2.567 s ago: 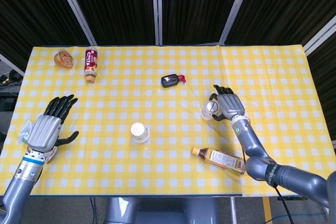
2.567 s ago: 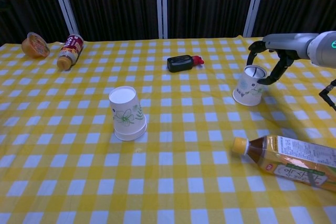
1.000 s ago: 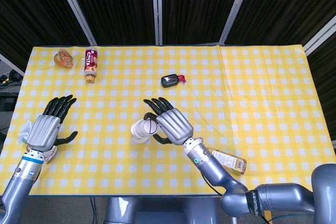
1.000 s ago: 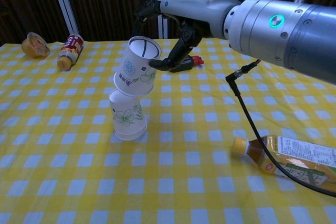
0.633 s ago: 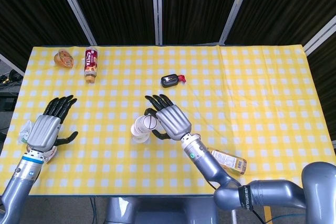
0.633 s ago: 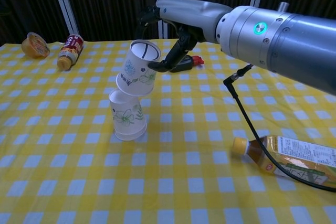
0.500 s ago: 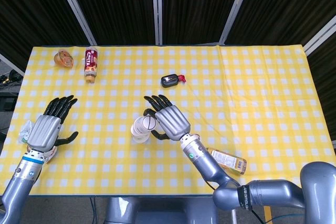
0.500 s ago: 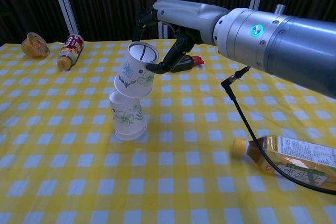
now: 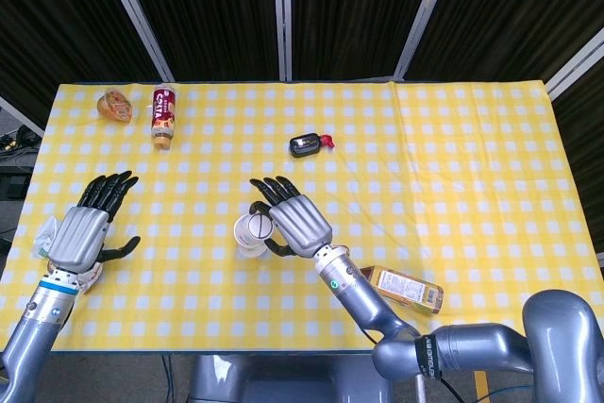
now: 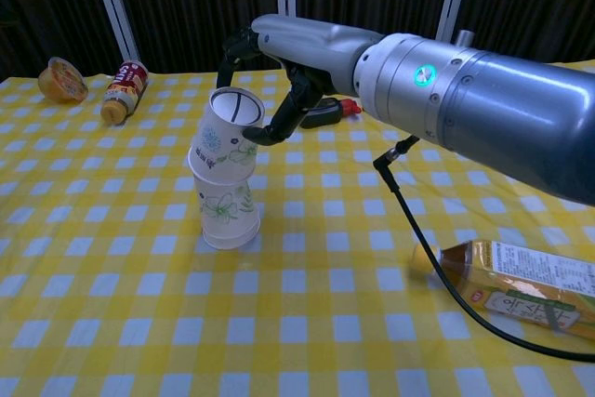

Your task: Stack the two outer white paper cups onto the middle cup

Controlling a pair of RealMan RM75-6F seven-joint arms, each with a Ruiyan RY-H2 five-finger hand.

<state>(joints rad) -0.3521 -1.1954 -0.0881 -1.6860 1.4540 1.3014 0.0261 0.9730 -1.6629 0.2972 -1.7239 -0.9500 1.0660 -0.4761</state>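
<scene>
The middle paper cup (image 10: 226,216) stands upside down on the yellow checked cloth, white with a green flower print. My right hand (image 10: 279,58) grips a second white paper cup (image 10: 223,141) from the right side. That cup is base up and tilted, and its lower edge overlaps the top of the middle cup. In the head view the two cups (image 9: 249,233) show as one, with the right hand (image 9: 291,222) just to their right. My left hand (image 9: 83,231) lies open at the left table edge, beside a white and green object (image 9: 43,236) that it partly hides.
A tea bottle (image 10: 530,290) lies at the front right with a black cable running over it. A black bottle with a red cap (image 10: 321,111) lies behind the cups. A brown bottle (image 10: 124,92) and an orange tub (image 10: 61,78) lie at the back left.
The right hand carried the cup from the right side of the table to above the middle cup. In the last half second it moved left and down onto that cup's top.
</scene>
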